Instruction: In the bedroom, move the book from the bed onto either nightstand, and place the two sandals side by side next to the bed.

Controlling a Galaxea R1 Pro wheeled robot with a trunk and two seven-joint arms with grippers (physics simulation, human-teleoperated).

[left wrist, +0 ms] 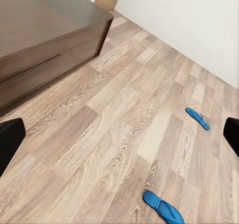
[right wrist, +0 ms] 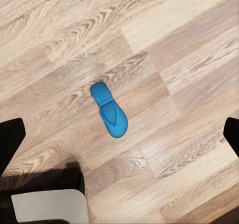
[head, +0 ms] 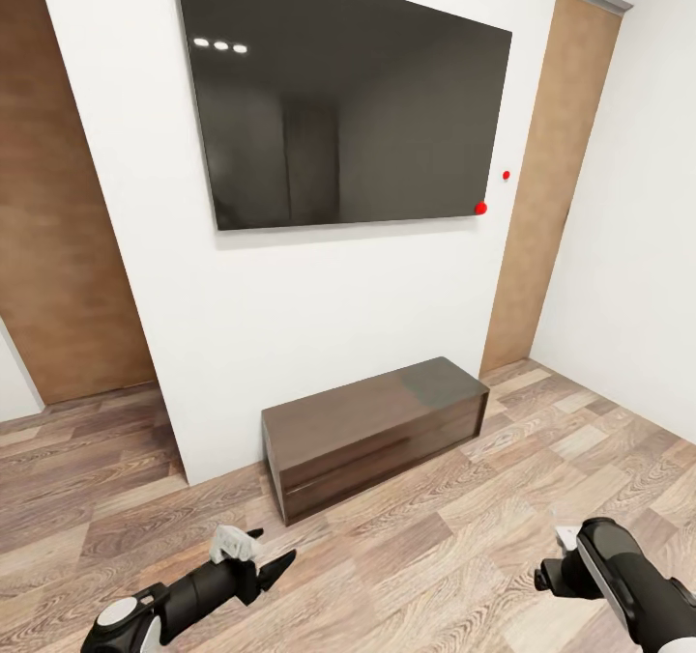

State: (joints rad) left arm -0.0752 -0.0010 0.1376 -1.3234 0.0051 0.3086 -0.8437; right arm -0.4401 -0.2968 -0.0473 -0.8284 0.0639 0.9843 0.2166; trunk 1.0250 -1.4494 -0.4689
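Observation:
Two bright blue sandals lie apart on the wood-plank floor in the left wrist view, one sandal (left wrist: 198, 118) farther off and the other sandal (left wrist: 163, 208) closer. The right wrist view looks straight down on a single sandal (right wrist: 109, 110) lying flat below my right gripper (right wrist: 119, 139), which is open and holds nothing. My left gripper (left wrist: 119, 134) is also open and empty, held low over the floor. In the head view the left gripper (head: 271, 554) and right gripper (head: 551, 558) hang near the bottom edge. The book, bed and nightstand are out of view.
A long low dark bench (head: 377, 431) stands against the white wall under a big black wall screen (head: 338, 102). Brown doors (head: 551, 180) flank the wall. A black-and-white part of the robot (right wrist: 47, 199) shows near the sandal.

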